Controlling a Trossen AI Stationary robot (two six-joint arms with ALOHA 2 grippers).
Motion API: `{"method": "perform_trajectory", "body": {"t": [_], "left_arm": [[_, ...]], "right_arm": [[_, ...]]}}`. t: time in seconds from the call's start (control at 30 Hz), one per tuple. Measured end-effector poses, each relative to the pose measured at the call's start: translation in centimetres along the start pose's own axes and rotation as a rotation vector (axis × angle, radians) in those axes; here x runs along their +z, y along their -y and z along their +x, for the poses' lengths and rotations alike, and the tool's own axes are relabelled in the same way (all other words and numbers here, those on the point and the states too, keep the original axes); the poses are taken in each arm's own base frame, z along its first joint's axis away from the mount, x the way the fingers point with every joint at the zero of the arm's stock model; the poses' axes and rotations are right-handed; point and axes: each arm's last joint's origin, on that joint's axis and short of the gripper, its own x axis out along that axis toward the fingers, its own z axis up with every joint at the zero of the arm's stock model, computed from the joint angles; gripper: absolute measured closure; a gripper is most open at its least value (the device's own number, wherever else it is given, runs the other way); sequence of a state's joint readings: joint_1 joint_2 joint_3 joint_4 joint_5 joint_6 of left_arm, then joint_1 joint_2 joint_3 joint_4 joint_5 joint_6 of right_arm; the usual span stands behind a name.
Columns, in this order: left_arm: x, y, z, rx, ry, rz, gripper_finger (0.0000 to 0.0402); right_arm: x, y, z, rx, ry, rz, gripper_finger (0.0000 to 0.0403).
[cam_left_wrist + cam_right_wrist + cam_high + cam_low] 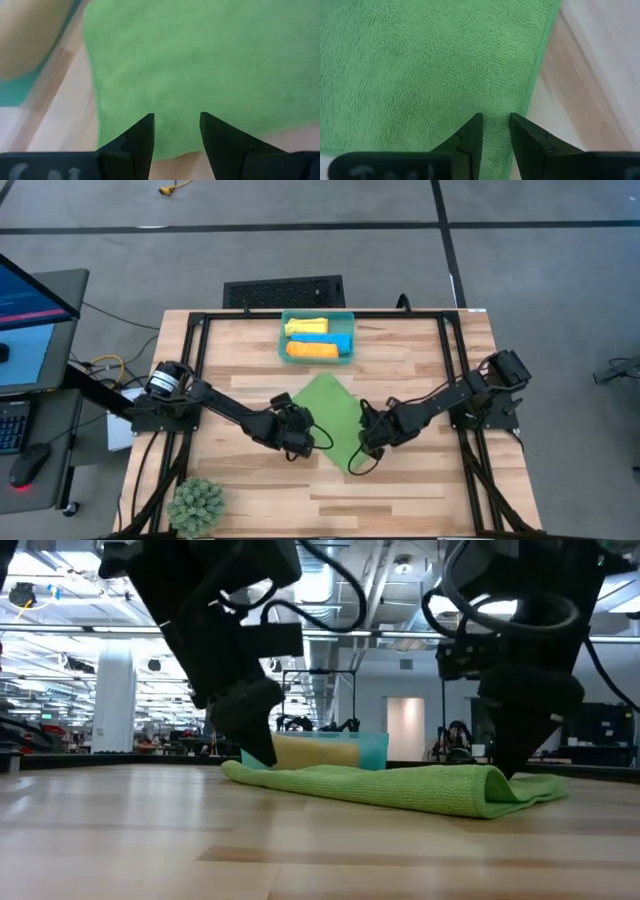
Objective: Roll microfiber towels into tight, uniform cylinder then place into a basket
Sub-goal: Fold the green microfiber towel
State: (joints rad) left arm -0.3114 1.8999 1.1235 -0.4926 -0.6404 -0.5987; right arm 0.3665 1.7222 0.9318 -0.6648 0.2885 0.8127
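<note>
High view: the green towel (328,412) is laid as a diamond just short of the basket (317,338), which already holds three rolls. Its long axis runs from the basket-side corner to the far tip, flanked by the left gripper (297,432) and right gripper (370,436). Low view: a fold is raised at one end; uneven advance could skew the roll. Left wrist view: the fingers (142,137) are parted over the edge, nothing gripped. Right wrist view: the fingers (472,135) are narrowly parted at the hem; a pinch cannot be confirmed, so the hem may slip.

Four towels (327,415), one basket (283,340), one plant (196,505)
</note>
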Motion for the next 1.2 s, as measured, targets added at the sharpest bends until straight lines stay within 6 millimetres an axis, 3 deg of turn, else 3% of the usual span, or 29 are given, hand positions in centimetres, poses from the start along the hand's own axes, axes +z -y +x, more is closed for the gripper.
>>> {"method": "perform_trajectory", "body": {"t": [0.33, 0.63, 0.97, 1.2], "left_arm": [[-0.3, -2.4, 2.8, -0.013, -0.057, -0.013, 0.0251], [1.4, -3.8, 4.4, -0.052, 0.019, 0.016, 0.0251], [2.3, -3.2, 4.1, -0.118, 0.082, 0.144, 0.0251], [2.9, -2.2, 1.9, -0.032, 0.083, 0.188, 0.0251]], "right_arm": [[0.5, -0.4, 0.5, 0.162, -0.033, 0.127, 0.0285], [0.0, -3.8, -0.8, 0.419, 0.027, 0.114, 0.0285], [-0.2, -4.2, -1.3, 0.409, 0.036, -0.060, 0.0285], [0.6, -3.9, -2.3, 0.325, 0.025, -0.095, 0.0285]]}}
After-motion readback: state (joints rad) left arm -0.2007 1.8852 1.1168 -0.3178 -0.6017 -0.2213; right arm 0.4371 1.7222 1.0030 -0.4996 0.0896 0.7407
